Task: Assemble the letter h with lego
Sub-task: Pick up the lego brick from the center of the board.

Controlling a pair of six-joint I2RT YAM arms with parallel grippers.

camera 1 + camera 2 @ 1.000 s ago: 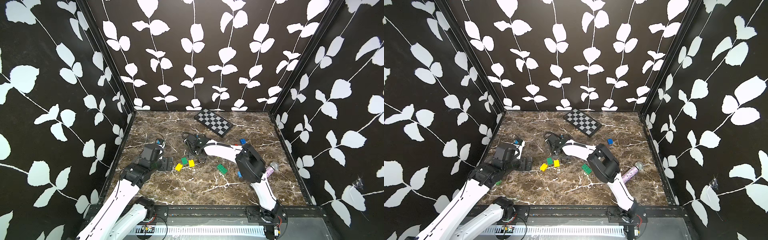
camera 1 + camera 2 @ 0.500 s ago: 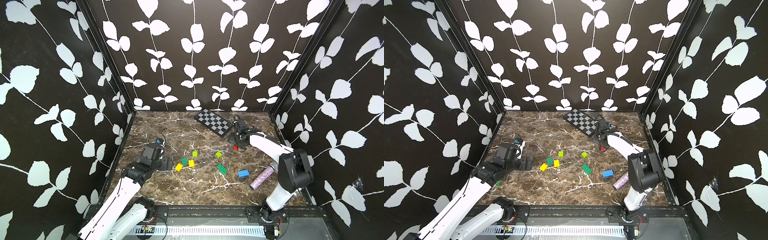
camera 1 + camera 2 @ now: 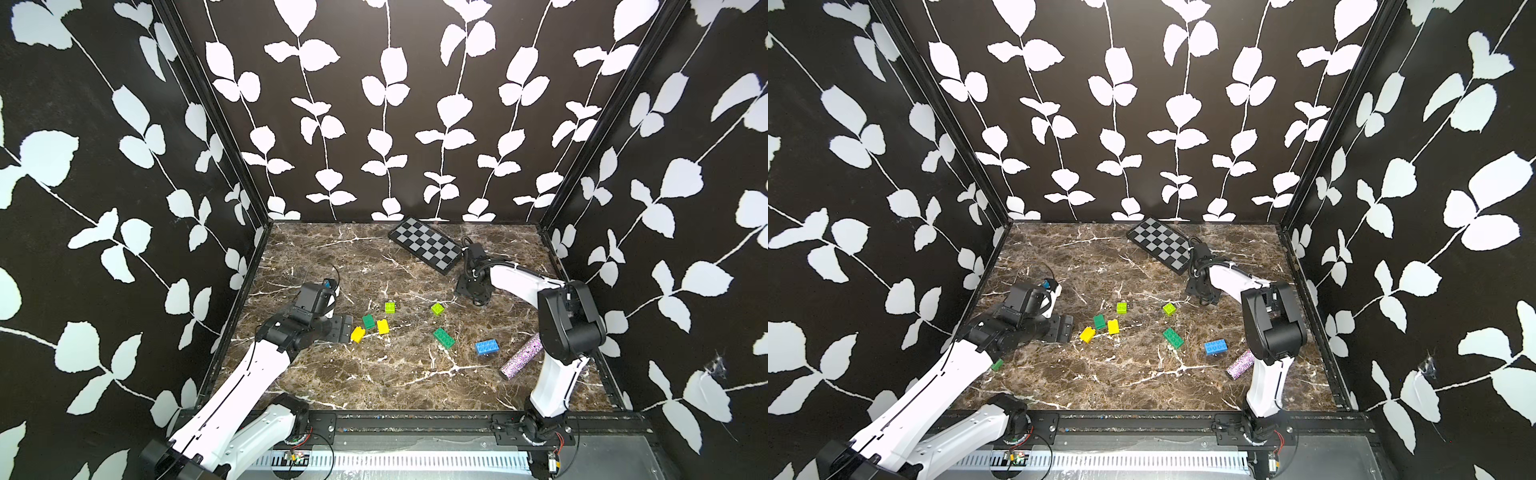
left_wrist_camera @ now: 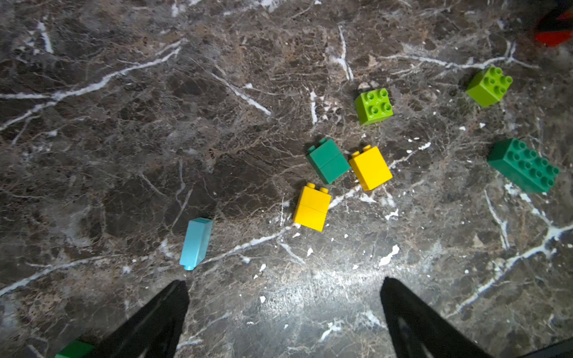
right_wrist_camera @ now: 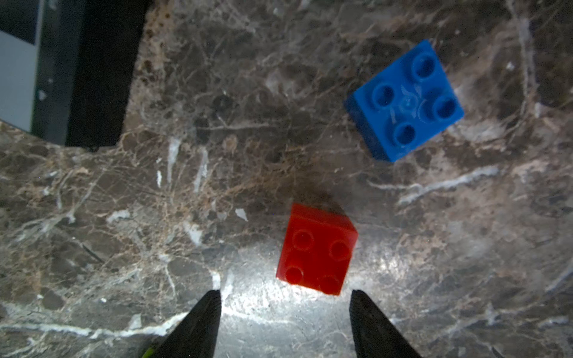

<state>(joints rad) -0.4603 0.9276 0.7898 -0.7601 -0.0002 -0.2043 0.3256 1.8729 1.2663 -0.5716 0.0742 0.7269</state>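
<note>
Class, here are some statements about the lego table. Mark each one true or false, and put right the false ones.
1. The left gripper is open and empty. True.
2. The red brick is clamped in the right gripper. False: it lies on the table just beyond the open jaws, not between them.
3. Both yellow bricks lie on their sides. True.
4. The long dark green brick is stacked on the long blue brick. False: they lie apart, each on the table.
5. The glittery purple cylinder stands upright. False: it lies on its side.
6. The checkered board lies near the back wall. True.
</note>
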